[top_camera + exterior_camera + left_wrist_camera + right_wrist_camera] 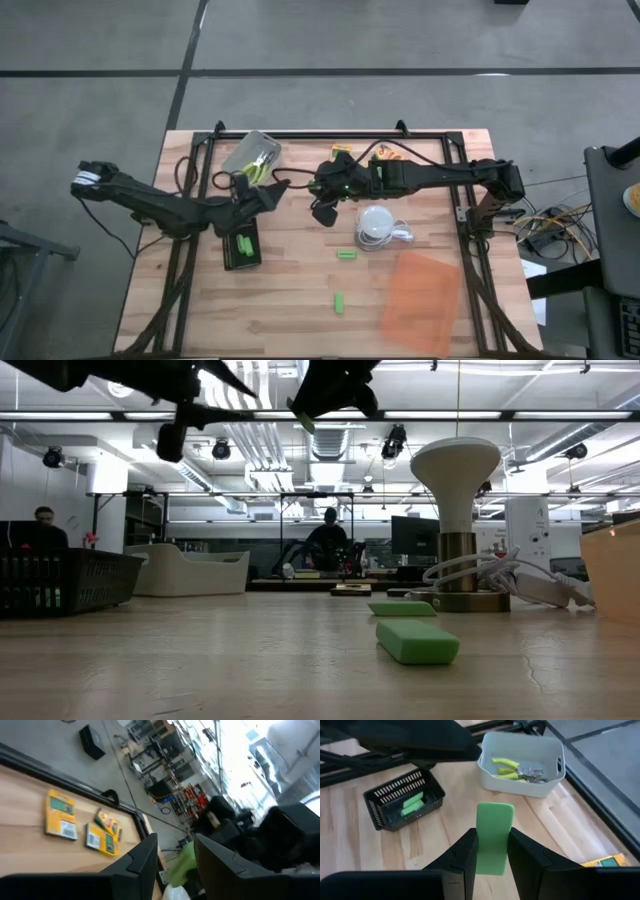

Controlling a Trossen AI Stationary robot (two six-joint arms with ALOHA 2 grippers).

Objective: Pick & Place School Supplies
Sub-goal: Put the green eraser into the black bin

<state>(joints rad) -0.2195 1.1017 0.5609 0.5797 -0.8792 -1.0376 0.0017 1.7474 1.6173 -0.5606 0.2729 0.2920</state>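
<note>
Left gripper (262, 196) is raised to the right of the black slotted plastic tray (241, 247), which holds two stubby bright-green sticks (411, 803); its fingers stand apart with nothing between them. Right gripper (492, 851), raised over mid-table, is clamped on another green stick (494, 838). Two more green sticks (346, 254) lie on the wooden tabletop (290, 300).

A black tray (241, 250) holding 2 sticks (412, 803) is placed left of centre on the table (290, 330). Behind it, a bin (251, 153) containing plier-like tools (512, 768) is set. 2 loose sticks (342, 302) are laid between the tray and a sheet (421, 301) at the right. A lamp (376, 226) is stood behind the sheet. Boxes (61, 814) are laid at the far edge.
</note>
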